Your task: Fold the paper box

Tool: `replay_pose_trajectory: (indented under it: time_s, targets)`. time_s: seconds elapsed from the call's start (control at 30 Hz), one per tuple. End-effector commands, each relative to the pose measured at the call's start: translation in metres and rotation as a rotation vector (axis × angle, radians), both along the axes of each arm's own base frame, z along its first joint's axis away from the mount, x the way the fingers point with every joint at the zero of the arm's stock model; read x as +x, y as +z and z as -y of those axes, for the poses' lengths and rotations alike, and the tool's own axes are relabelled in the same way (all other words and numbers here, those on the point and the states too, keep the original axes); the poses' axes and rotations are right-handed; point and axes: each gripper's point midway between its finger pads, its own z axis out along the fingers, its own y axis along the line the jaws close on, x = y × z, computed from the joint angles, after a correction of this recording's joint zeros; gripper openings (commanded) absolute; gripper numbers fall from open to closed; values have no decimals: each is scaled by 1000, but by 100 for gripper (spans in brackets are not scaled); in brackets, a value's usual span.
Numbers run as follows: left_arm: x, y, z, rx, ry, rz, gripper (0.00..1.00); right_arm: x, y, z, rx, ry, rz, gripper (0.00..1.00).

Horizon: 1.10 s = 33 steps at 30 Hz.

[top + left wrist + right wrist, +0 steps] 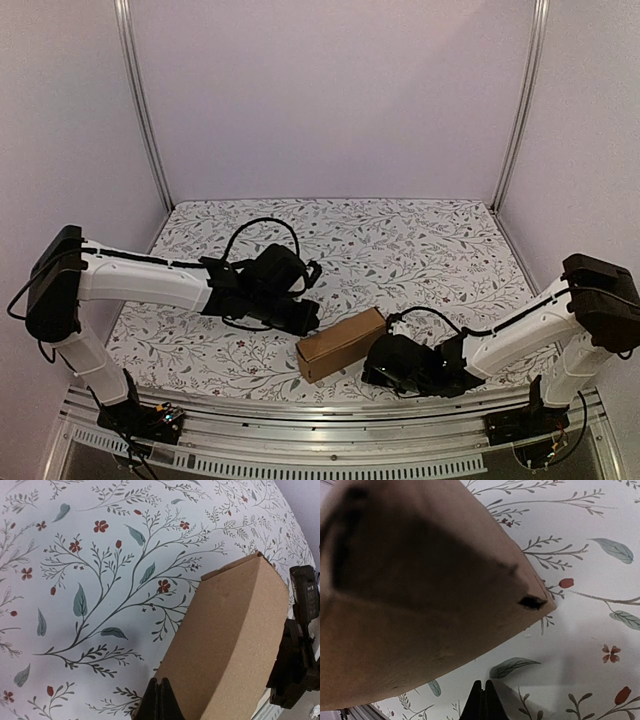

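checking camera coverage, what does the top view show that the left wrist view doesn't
Only the top view: the left arm and right arm whole, the left gripper and right gripper near opposite ends of the box, the box's full length, and the walls around the table.
Only the left wrist view: the left gripper's fingertips pressed together with nothing between them, close beside the box, and the table's leaf-and-flower print in detail.
Both: the brown box lying on the patterned table.
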Motion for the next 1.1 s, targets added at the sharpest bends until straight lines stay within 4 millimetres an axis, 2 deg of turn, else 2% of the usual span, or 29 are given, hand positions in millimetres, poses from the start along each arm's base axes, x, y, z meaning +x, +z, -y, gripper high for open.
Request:
replay_pose_trajectory:
  time_s: [0.0, 0.3, 0.47, 0.6, 0.8, 1.07]
  targets:
    - [-8, 10, 9, -46, -37, -20, 0, 3, 4, -30, 109, -17, -11, 0]
    - [-23, 10, 7, -62, -44, -40, 0, 20, -4, -58, 134, -34, -18, 0]
    - [-24, 14, 7, -68, -40, -32, 0, 42, -11, -76, 152, -38, -24, 0]
    - [-22, 8, 2, -51, -18, -21, 0, 58, -22, -83, 135, -31, -21, 0]
    - [-21, -2, -4, -25, 5, -23, 0, 71, -33, -63, 67, -31, 4, 0]
    - [-14, 1, -5, -5, 22, 7, 0, 67, -62, -11, -81, -15, -20, 0]
